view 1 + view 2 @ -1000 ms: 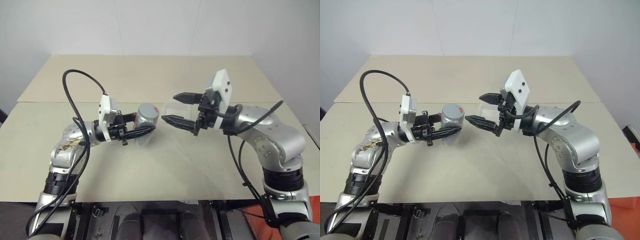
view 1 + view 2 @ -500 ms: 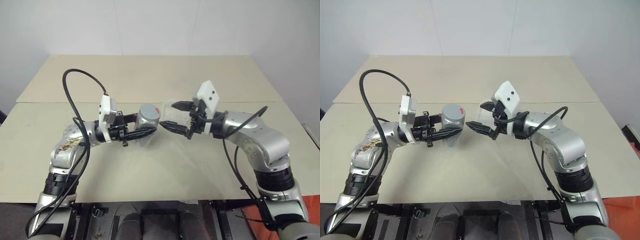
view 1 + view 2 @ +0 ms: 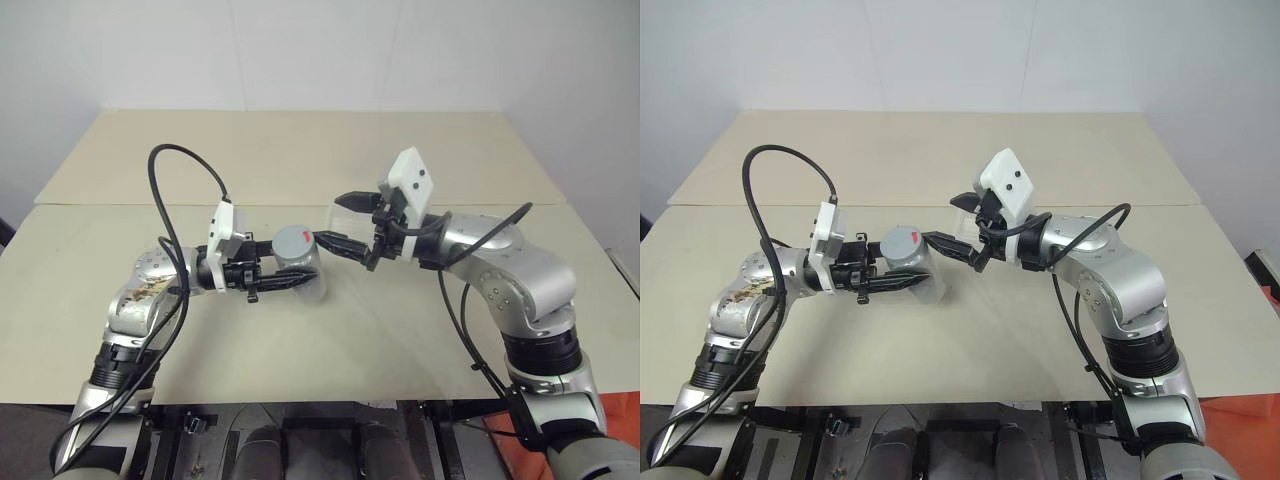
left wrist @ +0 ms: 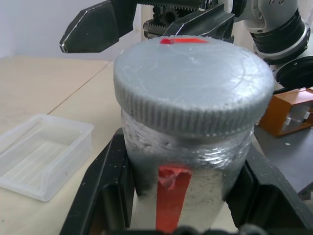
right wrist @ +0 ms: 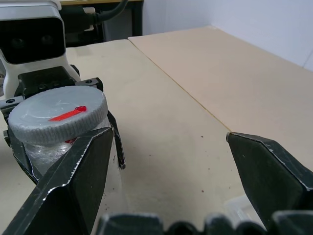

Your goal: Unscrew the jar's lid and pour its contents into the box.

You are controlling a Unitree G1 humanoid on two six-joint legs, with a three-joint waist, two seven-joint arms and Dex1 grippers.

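**A:** so where's the jar at? The small clear cylindrical jar with the red strip on its label (image 4: 188, 196) sits about dead centre of the head-camera frame, held up off the pale beige bench (image 3: 300, 330). Its ribbed grey round lid with a little red mark (image 3: 292, 239) is screwed on, facing up and a little toward the left side of the frame.

**B:** yep, and the left gripper (image 3: 290, 280) comes in from the left of the frame, lying roughly level, with both black fingers (image 4: 105, 186) clamped on the jar's body just under the lid.

**A:** what about the other one?

**B:** the right gripper (image 3: 345, 222) is just right of centre, pointing at the lid. Its fingers (image 5: 73, 181) are spread wide apart with nothing between them; the lower tip is right next to the lid's edge, can't tell if it's touching.

**A:** and the box?

**B:** the shallow see-through plastic rectangular box with rounded corners (image 4: 41, 154) lies on the bench behind the right gripper, a bit above centre of the frame, mostly hidden by the fingers. Looks empty in the left wrist view.
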